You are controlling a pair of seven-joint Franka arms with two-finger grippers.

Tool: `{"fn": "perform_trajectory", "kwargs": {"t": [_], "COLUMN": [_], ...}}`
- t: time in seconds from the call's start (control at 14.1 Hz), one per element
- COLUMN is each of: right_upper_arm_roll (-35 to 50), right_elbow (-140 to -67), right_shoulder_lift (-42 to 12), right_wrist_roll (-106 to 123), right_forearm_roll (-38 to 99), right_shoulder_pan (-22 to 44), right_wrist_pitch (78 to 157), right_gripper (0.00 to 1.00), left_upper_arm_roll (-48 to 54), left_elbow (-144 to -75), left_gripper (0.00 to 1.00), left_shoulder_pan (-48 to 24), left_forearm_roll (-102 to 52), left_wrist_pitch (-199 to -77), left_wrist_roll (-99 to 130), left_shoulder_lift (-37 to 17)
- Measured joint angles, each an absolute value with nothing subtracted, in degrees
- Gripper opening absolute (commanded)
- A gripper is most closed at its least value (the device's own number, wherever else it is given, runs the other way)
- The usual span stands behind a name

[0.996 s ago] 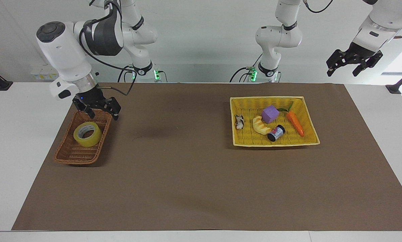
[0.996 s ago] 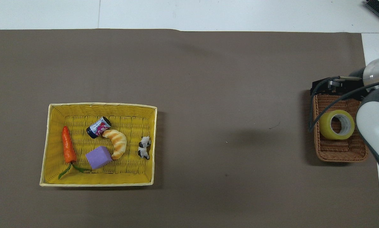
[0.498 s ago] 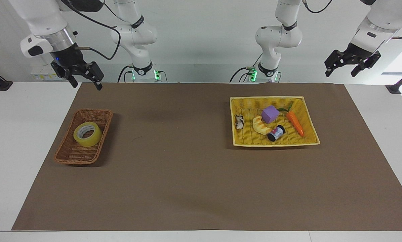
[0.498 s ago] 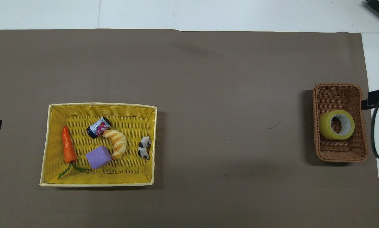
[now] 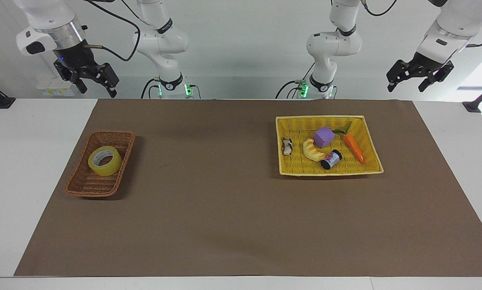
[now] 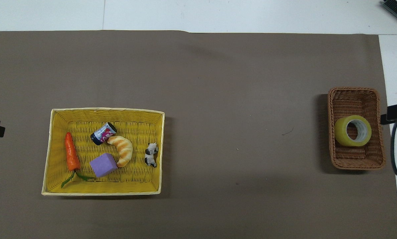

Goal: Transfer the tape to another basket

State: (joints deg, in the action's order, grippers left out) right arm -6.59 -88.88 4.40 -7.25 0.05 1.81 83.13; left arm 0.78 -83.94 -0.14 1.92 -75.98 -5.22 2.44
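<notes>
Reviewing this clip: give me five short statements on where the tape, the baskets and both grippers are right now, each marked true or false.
1. The tape lies in the brown basket. True.
2. The right gripper holds the tape. False: it hangs empty above the table's edge, jaws open.
3. The can lies in the yellow basket. True.
4. The carrot lies on the brown mat. False: it is in the yellow basket.
5. The left gripper is up in the air, open and empty. True.
</notes>
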Motion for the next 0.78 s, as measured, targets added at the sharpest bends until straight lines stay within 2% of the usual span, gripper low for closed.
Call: {"fn": "perform_trajectory", "kwargs": {"t": [0.43,0.78], "right_upper_arm_roll": [-6.6,-6.3], "right_elbow": [-90.6,-91.7], "right_shoulder_lift": [5.5,6.0], "right_wrist_roll": [-4.7,-3.5], "right_forearm_roll": [0.0,0.0], "right_shoulder_pan": [1.8,2.1], "right_wrist_pitch": [83.1,83.1], "right_gripper": [1.0,1.0], "left_upper_arm_roll": [1.1,1.3], "left_elbow": [-84.0,-87.6], "left_gripper": [1.0,1.0], "left_shoulder_pan": [-0.1,-0.1], "left_forearm_roll": [1.8,0.0], "left_wrist_pitch": [-80.0,-87.9], "left_wrist_roll": [-5.2,-5.2], "left_shoulder_lift": [2.1,2.1]}}
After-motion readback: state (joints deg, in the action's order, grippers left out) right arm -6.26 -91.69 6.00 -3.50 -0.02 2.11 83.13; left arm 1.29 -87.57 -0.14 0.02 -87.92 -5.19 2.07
